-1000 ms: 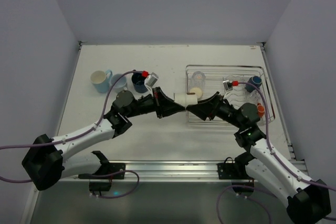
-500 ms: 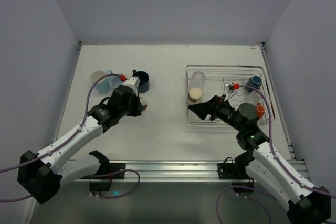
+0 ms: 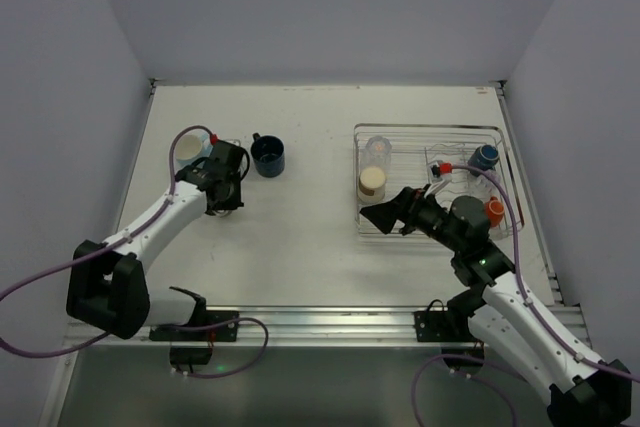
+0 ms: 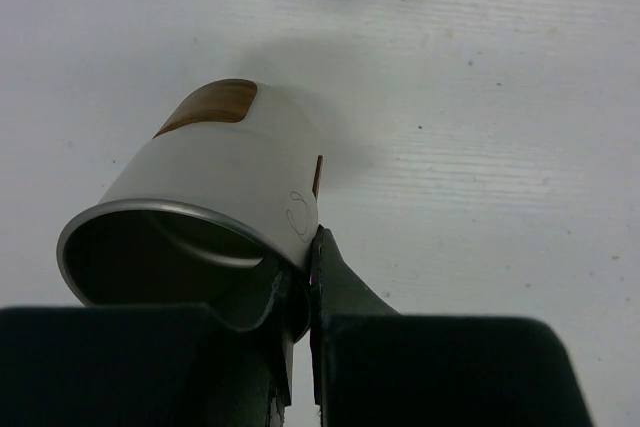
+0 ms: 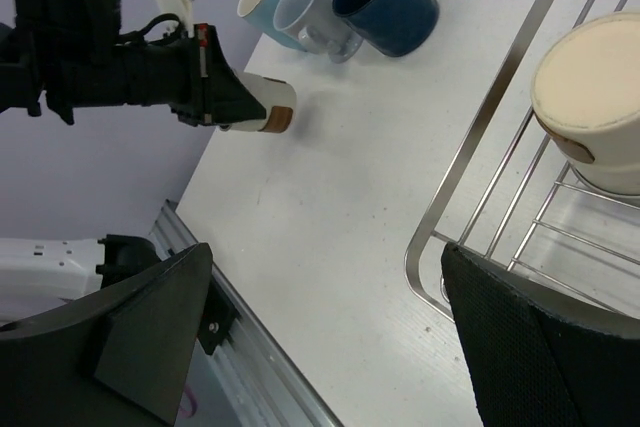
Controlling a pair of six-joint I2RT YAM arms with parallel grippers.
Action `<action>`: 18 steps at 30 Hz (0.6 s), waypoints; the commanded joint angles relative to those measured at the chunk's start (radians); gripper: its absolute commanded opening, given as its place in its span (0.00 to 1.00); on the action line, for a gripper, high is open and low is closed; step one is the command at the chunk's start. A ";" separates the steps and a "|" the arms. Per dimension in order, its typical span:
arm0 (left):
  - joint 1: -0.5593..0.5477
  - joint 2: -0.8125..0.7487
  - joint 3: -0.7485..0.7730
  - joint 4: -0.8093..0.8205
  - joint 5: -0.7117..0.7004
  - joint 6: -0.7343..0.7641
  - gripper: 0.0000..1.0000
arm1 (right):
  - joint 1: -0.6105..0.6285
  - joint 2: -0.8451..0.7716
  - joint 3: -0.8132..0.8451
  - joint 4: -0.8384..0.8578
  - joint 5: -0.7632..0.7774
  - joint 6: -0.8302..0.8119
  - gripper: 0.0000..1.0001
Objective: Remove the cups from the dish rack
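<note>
left gripper pinching cup rim at 4 o'clock; likely light, stiff, slick. right gripper spread.

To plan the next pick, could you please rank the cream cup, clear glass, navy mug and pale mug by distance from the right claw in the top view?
From the right claw:
1. Cream cup, in the rack's left side.
2. Clear glass, behind it in the rack.
3. Navy mug, left on the table.
4. Pale mug, far left.
</note>
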 commanded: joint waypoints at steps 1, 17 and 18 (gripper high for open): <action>0.042 0.082 0.036 0.025 -0.004 0.046 0.00 | 0.004 -0.021 0.025 -0.030 0.019 -0.045 0.99; 0.099 0.165 -0.006 0.076 -0.084 0.070 0.53 | 0.002 -0.017 0.025 -0.087 0.108 -0.088 0.99; 0.099 0.156 0.000 0.074 -0.082 0.073 0.56 | 0.004 -0.008 0.028 -0.087 0.116 -0.086 0.99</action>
